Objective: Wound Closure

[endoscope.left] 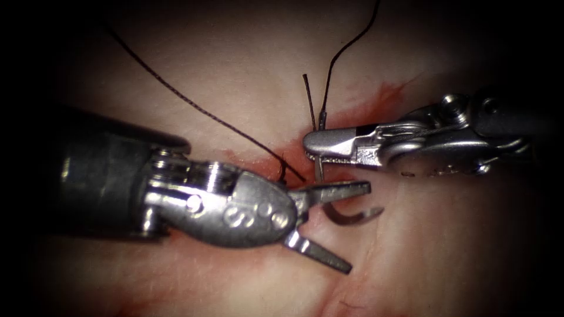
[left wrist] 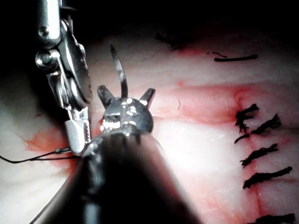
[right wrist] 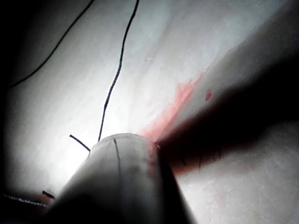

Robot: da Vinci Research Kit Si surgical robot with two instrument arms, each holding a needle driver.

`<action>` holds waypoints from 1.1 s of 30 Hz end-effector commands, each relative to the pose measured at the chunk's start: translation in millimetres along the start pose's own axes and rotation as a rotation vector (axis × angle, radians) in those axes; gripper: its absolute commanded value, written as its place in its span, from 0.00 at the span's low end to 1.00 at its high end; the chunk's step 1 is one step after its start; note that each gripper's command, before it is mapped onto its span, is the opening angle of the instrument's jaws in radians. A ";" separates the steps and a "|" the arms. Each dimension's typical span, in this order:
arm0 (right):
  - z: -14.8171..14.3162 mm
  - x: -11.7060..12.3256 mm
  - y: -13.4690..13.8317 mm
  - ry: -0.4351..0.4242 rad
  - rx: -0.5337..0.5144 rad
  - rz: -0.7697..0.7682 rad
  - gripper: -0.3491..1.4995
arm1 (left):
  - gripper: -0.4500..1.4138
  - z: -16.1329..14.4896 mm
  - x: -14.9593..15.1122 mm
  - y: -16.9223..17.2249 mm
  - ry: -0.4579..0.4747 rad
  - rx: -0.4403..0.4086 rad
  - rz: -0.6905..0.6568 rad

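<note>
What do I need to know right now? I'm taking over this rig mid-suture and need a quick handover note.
Left end effector: jaws open, holding nothing, set either side of the curved steel needle near its tip.
Right end effector: jaws shut on the needle close to its thread end.
Dark thread rises from that end over the pale pork tissue.
The needle's middle is hidden behind the left tool's upper jaw, so I cannot tell whether it is in the tissue.
Done: several dark stitches along the cut.
Left: the stretch under the red fluid looks unstitched.

glossy metal needle (endoscope.left: 352,217); moist tissue (endoscope.left: 235,70); matt thread (endoscope.left: 176,94).
</note>
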 end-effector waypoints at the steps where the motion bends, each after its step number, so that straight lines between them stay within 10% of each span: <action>1: 0.8 0.3 -0.5 -0.001 0.004 0.000 0.00 | 0.39 0.7 -0.6 -0.2 -0.010 0.004 0.005; 3: 0.8 0.3 -0.8 0.000 0.008 0.009 0.00 | 0.00 0.7 -1.2 0.0 -0.024 0.009 -0.004; 8: 1.0 0.4 -2.2 0.016 0.029 -0.283 0.62 | 0.00 -0.4 -1.5 -0.8 0.029 0.006 -0.282; 14: 0.9 1.2 -3.9 0.165 0.083 -0.673 0.84 | 0.00 -1.2 -1.2 -1.2 0.213 0.004 -0.505; 28: -1.9 0.8 -4.7 0.303 0.066 -1.217 0.84 | 0.00 -3.2 1.5 -3.1 0.899 -0.193 -1.324; 33: -3.0 -0.2 -4.3 0.347 0.137 -1.321 0.83 | 0.00 -5.2 1.0 -4.3 0.963 -0.267 -1.765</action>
